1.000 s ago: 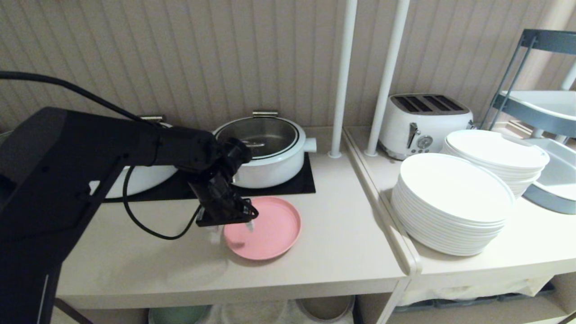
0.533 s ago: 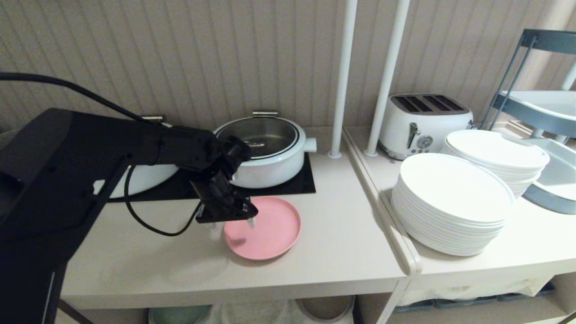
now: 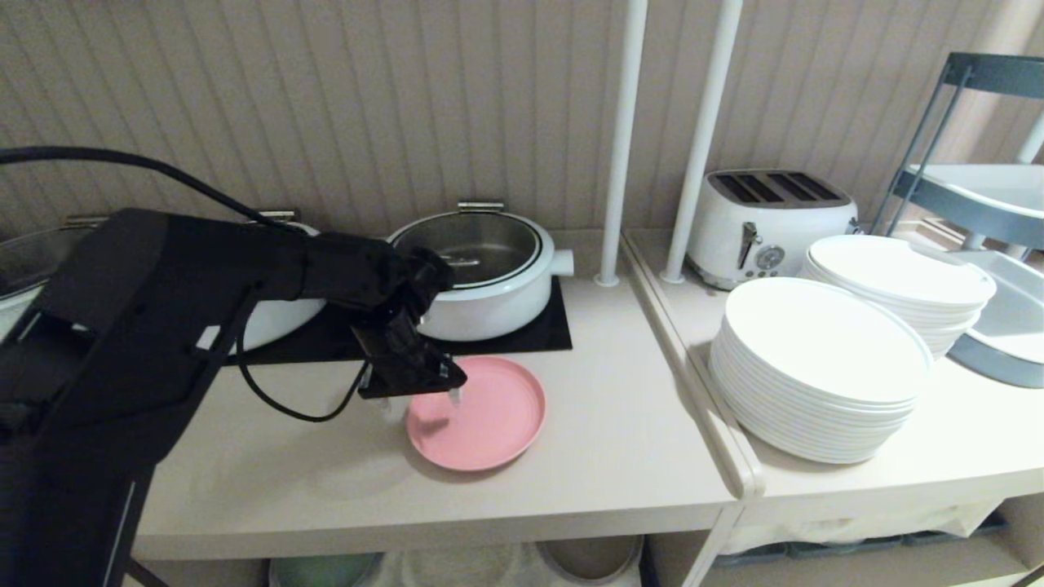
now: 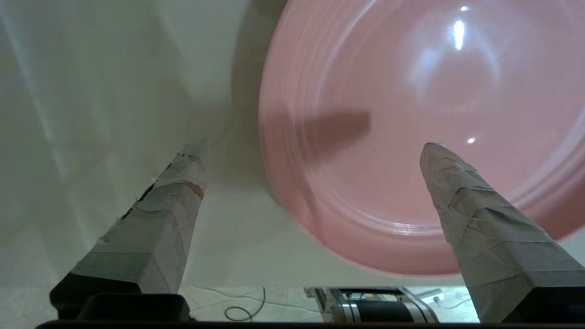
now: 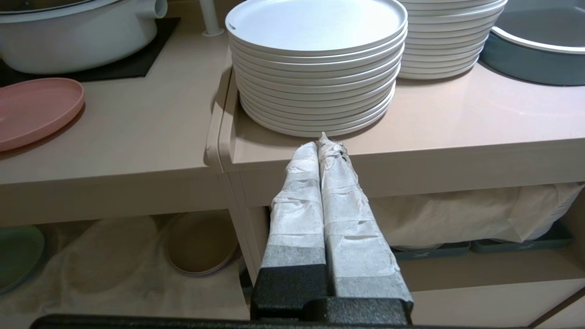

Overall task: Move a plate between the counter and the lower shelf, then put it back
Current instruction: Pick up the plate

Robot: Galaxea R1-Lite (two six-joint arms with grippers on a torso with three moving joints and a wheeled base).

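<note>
Right gripper point(image 5: 320, 144) parked low before counter edge, fingers pressed together. Pink plate point(image 3: 477, 413) flat on counter point(image 3: 620, 456). Left gripper point(image 3: 420, 399) above plate's left rim, jaws wide, holding nothing. White pot point(image 3: 481, 273) behind.

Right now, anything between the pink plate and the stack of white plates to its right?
No objects: bare counter, then the raised ridge where the adjoining top starts, between the plate and the stack. Head view shows it; right wrist view agrees.
</note>
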